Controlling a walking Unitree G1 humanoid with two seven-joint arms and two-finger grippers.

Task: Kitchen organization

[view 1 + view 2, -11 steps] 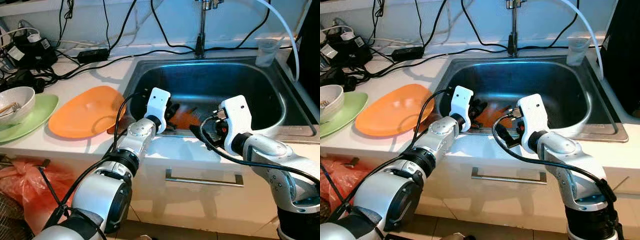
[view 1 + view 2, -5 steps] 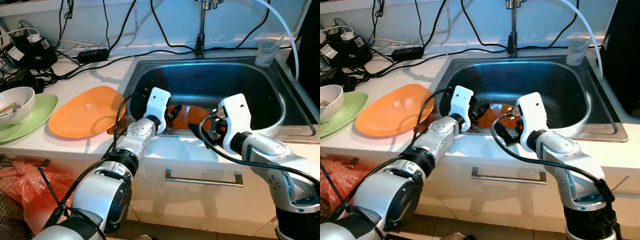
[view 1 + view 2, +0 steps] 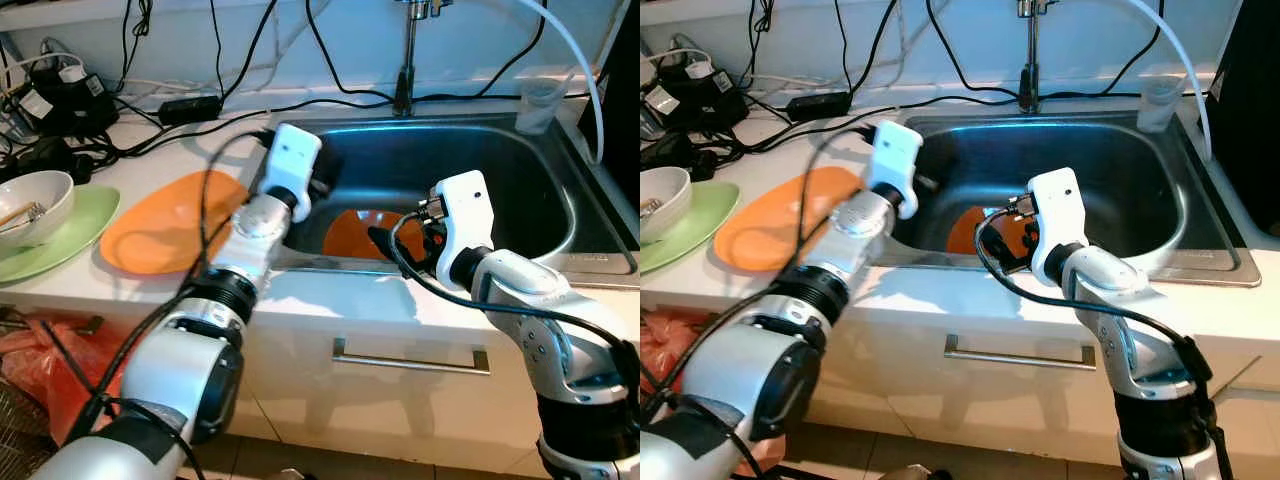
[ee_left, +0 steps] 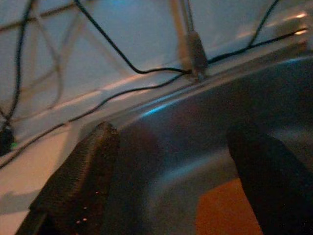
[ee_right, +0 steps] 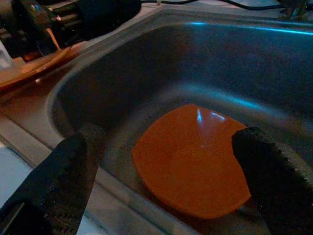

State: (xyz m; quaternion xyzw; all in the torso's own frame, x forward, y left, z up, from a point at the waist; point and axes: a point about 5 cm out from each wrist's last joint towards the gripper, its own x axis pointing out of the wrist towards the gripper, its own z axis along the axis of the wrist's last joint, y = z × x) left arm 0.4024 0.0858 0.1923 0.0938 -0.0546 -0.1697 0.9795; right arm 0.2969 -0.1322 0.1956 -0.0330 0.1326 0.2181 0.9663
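1. An orange plate [image 3: 368, 234] lies flat on the floor of the sink [image 3: 560, 215], near its front wall — the one dish down in the basin, so I take it to be the thing in hand.

2. The right gripper [image 5: 166, 186] hangs just over the sink's front rim, at about 3 o'clock from the plate. Its fingers [image 5: 63, 176] are spread wide with nothing between them, straddling the plate from above. It looks set either to come down on it or to have just let it go; I cannot tell which.

3. The left gripper [image 4: 181, 176] is raised over the sink's left side, at about 10 o'clock from the plate, pointing toward the tap [image 3: 404, 60]. It too is released and empty, held clear, probably to keep out of the other arm's way.

4. On the counter at 9 o'clock from the sink rests a larger orange platter [image 3: 165, 225]. Farther left sit a green plate [image 3: 60, 245] and a white bowl [image 3: 32, 203] — likely the pile being sorted.

5. A clear cup [image 3: 538, 100] stands on the sink's far-right corner.
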